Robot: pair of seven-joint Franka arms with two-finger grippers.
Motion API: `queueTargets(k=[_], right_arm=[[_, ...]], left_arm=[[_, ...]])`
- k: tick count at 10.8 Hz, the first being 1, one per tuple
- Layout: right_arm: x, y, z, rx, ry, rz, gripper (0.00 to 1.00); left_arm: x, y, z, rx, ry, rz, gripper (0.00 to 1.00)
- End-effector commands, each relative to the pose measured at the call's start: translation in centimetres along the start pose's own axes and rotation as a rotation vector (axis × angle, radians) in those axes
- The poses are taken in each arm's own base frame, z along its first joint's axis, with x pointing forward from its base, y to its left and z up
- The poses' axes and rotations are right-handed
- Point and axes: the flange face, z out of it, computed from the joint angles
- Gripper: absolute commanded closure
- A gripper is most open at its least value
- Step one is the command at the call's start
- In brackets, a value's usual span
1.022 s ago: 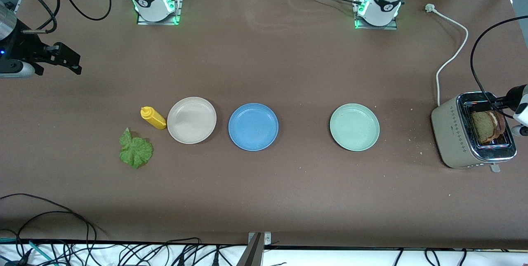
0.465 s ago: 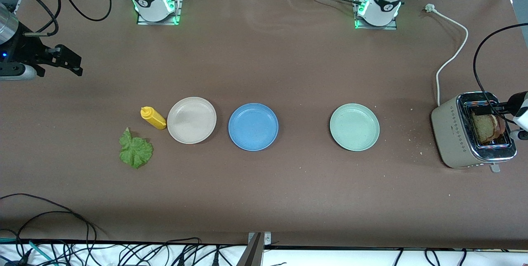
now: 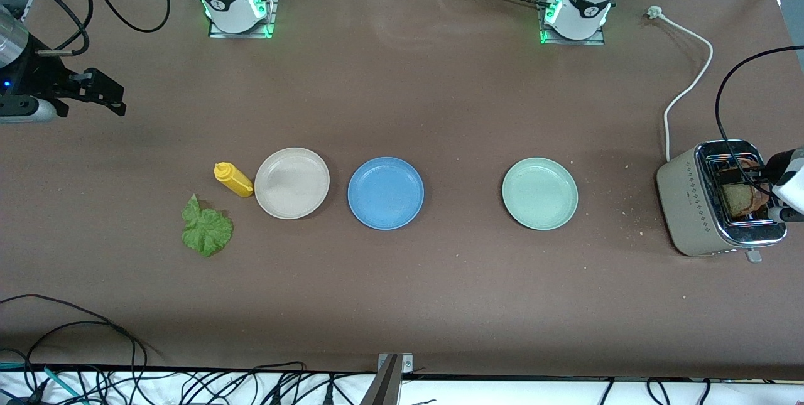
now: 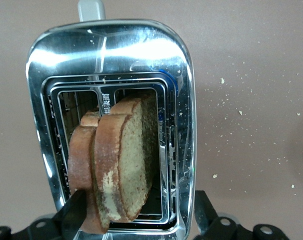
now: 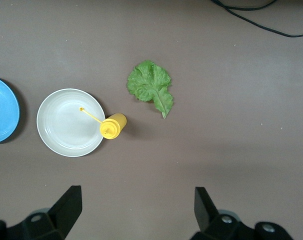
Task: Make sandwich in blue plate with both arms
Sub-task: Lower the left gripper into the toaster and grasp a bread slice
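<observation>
- Bread slices [image 4: 119, 162], two brown speckled ones, stand upright in the toaster [image 3: 703, 204] at the left arm's end of the table, between the left gripper's [image 4: 136, 220] spread fingers.
- Left gripper grasps nothing.
- Right gripper [image 5: 136, 212] waits, released, above bare table.
- Blue plate [image 3: 385, 193] sits bare mid-table.

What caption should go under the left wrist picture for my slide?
Left end effector open over the shiny toaster, fingers on either side of two brown bread slices standing in its slot.
</observation>
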Motion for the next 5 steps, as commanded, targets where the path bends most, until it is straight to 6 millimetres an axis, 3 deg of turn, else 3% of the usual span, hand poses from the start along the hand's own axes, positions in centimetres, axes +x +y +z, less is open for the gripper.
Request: queueTargets(k=[1,5], right_arm=[[0.3,0.1,-0.6,0.016,0.004,0.014,0.00],[0.4,0.1,-0.3,0.015,-0.002,0.016,0.00]], left_arm=[[0.7,-0.4,0.2,0.015,0.002,0.036,0.04],[1.0,-0.9,2.4,0.004,-0.032,0.046,0.08]])
